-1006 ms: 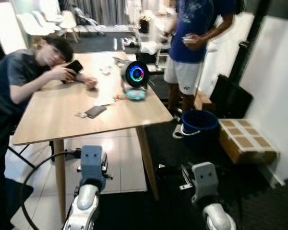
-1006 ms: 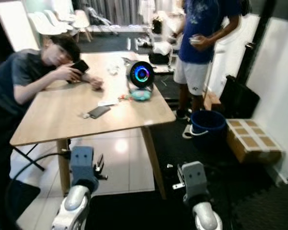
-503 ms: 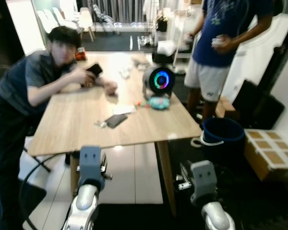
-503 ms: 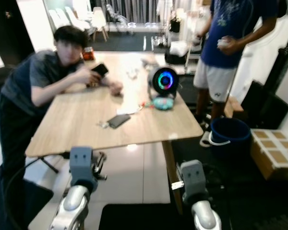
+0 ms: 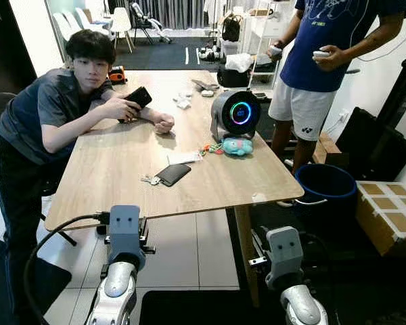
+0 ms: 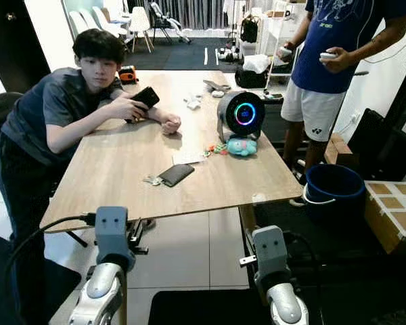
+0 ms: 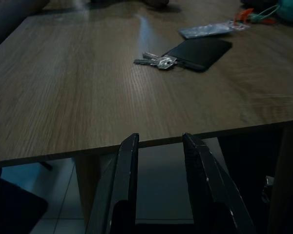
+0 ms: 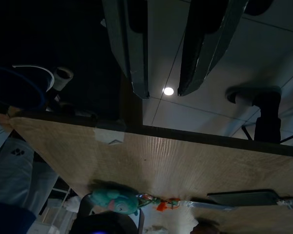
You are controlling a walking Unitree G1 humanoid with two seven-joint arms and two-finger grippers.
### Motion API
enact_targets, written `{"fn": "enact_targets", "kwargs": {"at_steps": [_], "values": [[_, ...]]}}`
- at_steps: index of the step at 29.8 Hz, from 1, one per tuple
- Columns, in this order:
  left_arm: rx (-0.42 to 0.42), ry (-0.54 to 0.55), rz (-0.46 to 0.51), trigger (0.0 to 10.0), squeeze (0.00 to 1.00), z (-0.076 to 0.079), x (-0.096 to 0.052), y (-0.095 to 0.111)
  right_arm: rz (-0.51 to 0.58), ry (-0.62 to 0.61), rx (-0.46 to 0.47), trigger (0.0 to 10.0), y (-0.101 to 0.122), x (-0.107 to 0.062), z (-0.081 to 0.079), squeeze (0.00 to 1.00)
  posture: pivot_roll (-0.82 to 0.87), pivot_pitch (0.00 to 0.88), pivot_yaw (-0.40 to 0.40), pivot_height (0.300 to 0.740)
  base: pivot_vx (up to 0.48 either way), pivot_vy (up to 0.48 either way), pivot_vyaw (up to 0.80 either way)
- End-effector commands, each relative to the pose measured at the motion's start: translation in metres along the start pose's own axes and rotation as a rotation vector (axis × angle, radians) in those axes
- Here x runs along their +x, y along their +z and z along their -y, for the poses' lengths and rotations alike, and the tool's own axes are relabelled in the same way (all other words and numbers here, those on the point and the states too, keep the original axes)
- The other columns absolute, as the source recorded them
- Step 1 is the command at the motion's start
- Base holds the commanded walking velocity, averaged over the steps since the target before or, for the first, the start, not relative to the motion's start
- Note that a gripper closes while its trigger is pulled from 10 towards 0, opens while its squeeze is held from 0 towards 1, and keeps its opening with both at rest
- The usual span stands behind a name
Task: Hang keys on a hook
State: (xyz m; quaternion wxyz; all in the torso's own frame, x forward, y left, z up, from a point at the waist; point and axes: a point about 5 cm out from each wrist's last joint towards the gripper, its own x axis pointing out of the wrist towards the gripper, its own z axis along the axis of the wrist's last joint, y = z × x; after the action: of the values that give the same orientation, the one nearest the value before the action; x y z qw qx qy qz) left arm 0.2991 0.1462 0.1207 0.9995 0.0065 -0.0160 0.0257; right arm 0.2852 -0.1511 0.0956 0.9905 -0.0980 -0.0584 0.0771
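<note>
Silver keys (image 5: 149,180) lying flat on wooden table (image 5: 108,176), center-left of frame, touching a black wallet's (image 5: 173,174) left end, near table's front edge.

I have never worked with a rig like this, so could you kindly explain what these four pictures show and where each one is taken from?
Two pictures come from the humanoid robot's head, looking down at a wooden table. The other two come from cameras on its wrists, looking along each gripper's black fingers. The left gripper and right gripper are open, hold nothing and stand short of the table's edge. On the table lie the keys beside a dark wallet, a teal plush toy and a round speaker. One person leans on the table; another stands beside it.
</note>
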Motion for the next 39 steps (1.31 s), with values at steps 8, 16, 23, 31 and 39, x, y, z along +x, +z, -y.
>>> {"fn": "enact_targets", "kwargs": {"at_steps": [8, 16, 23, 31, 39], "values": [[-0.001, 0.005, -0.027, 10.0, 0.00, -0.0022, -0.0023, -0.0046, -0.020, -0.009, -0.003, 10.0, -0.0050, -0.0039, 0.0014, 0.00, -0.02, 0.091, 0.034, 0.740, 0.000, 0.000, 0.00], [-0.013, 0.004, -0.024, 10.0, 0.00, -0.0024, -0.0037, -0.0035, -0.021, -0.012, -0.002, 10.0, -0.0053, -0.0041, 0.0016, 0.00, -0.02, 0.092, 0.036, 0.740, 0.000, 0.000, 0.00], [-0.030, 0.016, -0.032, 10.0, 0.00, -0.0028, -0.0039, -0.0036, -0.022, -0.009, 0.001, 10.0, -0.0054, -0.0036, 0.0005, 0.00, -0.01, 0.094, 0.034, 0.740, 0.000, 0.270, 0.00], [-0.028, 0.018, -0.029, 10.0, 0.00, -0.0033, -0.0041, -0.0030, -0.022, -0.007, 0.001, 10.0, -0.0055, -0.0029, -0.0001, 0.00, -0.01, 0.093, 0.033, 0.740, 0.000, 0.464, 0.00], [-0.011, 0.019, -0.024, 10.0, 0.00, -0.0037, -0.0042, -0.0025, -0.024, -0.006, -0.001, 10.0, -0.0054, -0.0027, -0.0004, 0.00, -0.01, 0.093, 0.033, 0.740, 0.000, 0.218, 0.00]]}}
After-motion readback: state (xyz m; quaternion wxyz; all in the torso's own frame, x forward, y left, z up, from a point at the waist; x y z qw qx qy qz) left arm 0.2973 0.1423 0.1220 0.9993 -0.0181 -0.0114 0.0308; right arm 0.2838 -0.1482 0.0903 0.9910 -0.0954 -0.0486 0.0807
